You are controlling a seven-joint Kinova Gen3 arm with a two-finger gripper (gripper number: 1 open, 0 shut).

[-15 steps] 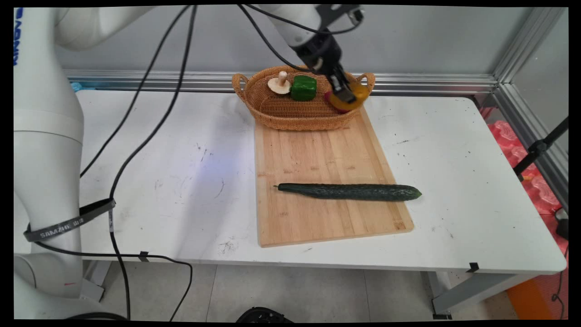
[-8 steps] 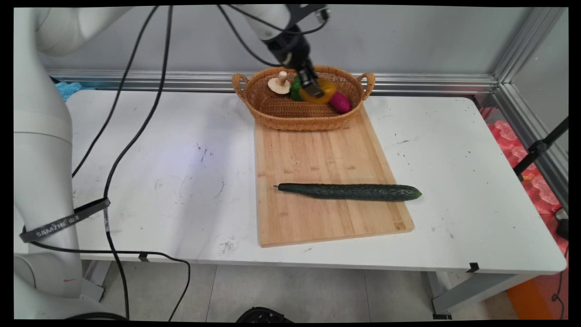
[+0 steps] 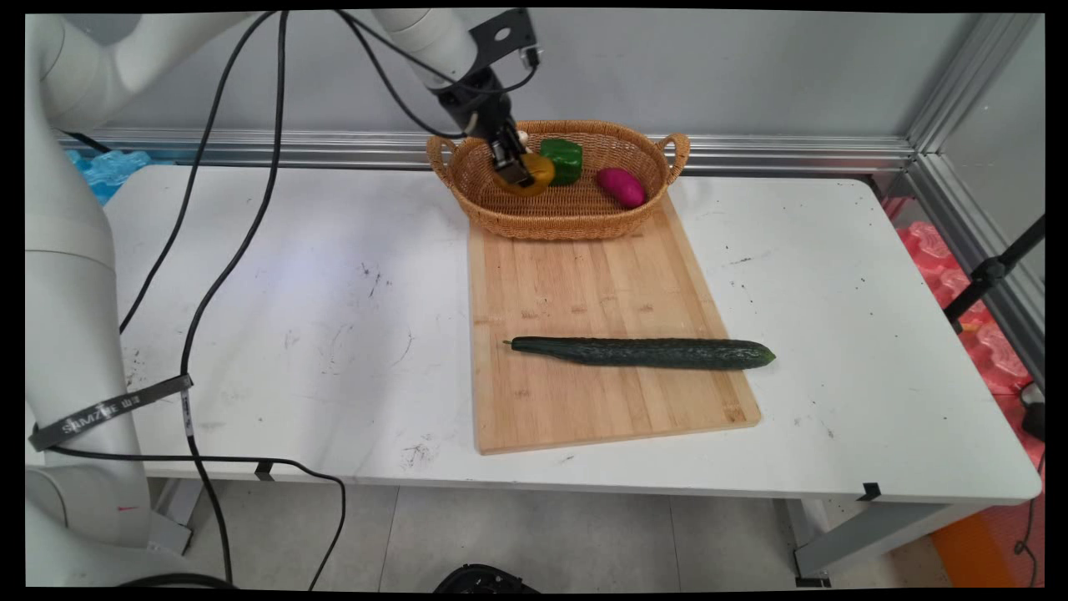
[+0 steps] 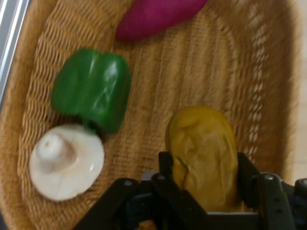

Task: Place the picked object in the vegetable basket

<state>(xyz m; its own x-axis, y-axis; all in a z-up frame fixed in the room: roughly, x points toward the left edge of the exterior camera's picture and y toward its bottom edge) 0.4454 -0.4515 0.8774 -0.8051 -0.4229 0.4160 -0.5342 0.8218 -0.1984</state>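
Tool (image 4: 204, 184) of mine clamps yellow lumpy potato-like vegetable (image 4: 204, 155), held over woven wicker basket's (image 3: 534, 219) left end; green pepper (image 3: 561, 159) just right.

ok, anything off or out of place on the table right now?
Little stands out. The cucumber lies across the cutting board, its right tip overhanging the board's edge. The gripper holds a yellow potato-like item above the basket; pepper, mushroom and purple item sit inside, nothing spilled.
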